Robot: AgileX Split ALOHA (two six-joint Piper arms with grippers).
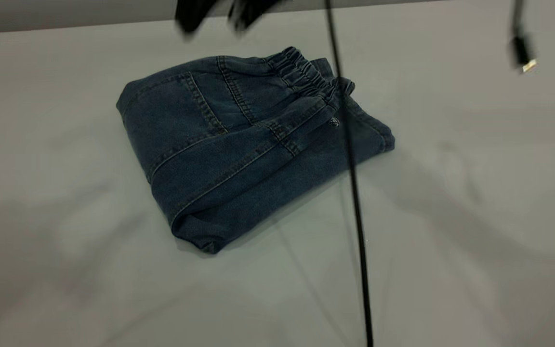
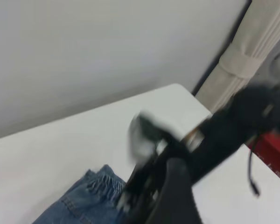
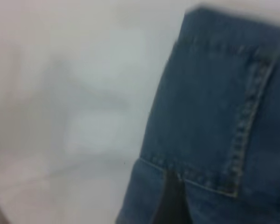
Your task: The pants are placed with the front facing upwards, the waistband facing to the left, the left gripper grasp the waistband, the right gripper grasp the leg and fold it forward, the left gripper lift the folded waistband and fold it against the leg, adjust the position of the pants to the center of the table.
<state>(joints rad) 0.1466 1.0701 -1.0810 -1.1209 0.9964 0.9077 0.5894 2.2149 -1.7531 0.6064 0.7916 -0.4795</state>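
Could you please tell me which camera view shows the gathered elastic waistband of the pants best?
The exterior view: the waistband runs in full along the folded pants' far edge. The left wrist view catches only part of it beside a dark arm. The right wrist view shows denim seams, no waistband.

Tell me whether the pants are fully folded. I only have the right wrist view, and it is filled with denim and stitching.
Observer: Yes. The exterior view shows the pants as one compact folded bundle lying on the table.
Operator: Where is the waistband?
Observer: The waistband lies on top of the bundle, along its far edge.
Operator: Is anything gripping the cloth?
Observer: Nothing touches it in the exterior view. Only a blurred black arm part shows at the top edge, beyond the bundle.
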